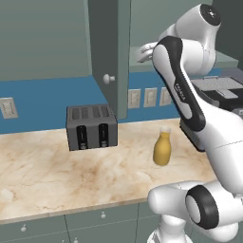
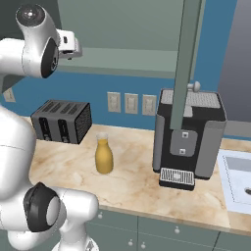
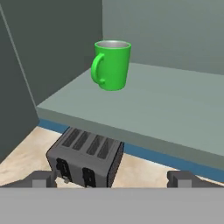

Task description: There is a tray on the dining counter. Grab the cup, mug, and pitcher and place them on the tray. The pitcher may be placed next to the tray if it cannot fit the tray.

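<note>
A bright green mug (image 3: 111,65) with a pale rim stands upright on the grey-green shelf (image 3: 170,116) of an open wall cabinet, its handle turned to the left in the hand view. My gripper (image 3: 111,178) is open and empty, a little in front of the shelf edge and level with it, well short of the mug. My hand reaches up toward the cabinet (image 1: 141,53) (image 2: 74,47). The amber pitcher (image 1: 162,147) (image 2: 103,156) stands upright on the beige counter below. The tray, the cup and the dining counter are out of view.
A dark toaster (image 1: 91,127) (image 2: 62,121) (image 3: 85,157) sits under the shelf. The open cabinet door (image 1: 110,52) (image 2: 185,63) hangs beside my hand. A coffee machine (image 2: 188,139) stands right of the pitcher, with a sink (image 2: 238,181) beyond it.
</note>
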